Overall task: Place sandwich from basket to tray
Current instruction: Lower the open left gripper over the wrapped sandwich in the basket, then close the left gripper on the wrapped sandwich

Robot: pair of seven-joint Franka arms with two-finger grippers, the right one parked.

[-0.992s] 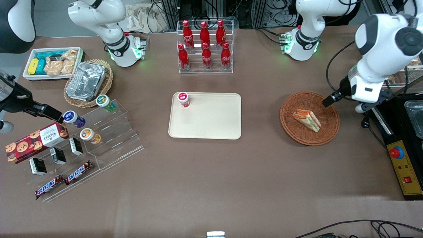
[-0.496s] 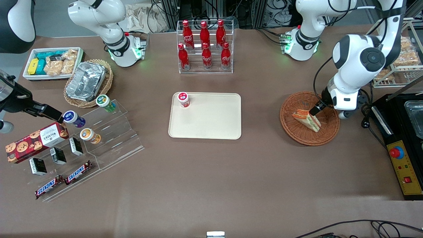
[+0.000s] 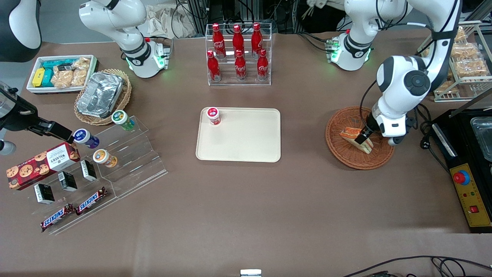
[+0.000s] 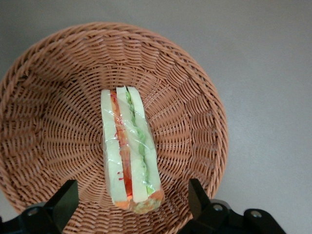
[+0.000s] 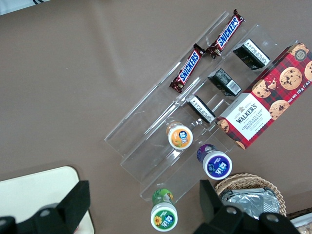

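The sandwich (image 3: 351, 136) is a wrapped wedge of pale bread with orange-red and green filling; it lies in the reddish-brown wicker basket (image 3: 338, 148) toward the working arm's end of the table. It also shows in the left wrist view (image 4: 127, 151) inside the basket (image 4: 195, 122). My left gripper (image 3: 363, 136) is well above the sandwich and the basket, open, with its fingers (image 4: 63, 202) not yet down on either side of the sandwich. The beige tray (image 3: 246, 138) lies at the table's middle.
A small red-lidded cup (image 3: 213, 115) stands on the tray's corner. A clear rack of red cola bottles (image 3: 239, 54) stands farther from the camera than the tray. A black control box (image 3: 471, 192) and a wire shelf of snacks (image 3: 463, 61) lie beside the basket.
My left gripper has moved from the basket's rim in over the basket and down, ending over the sandwich. The sandwich and basket have not moved.
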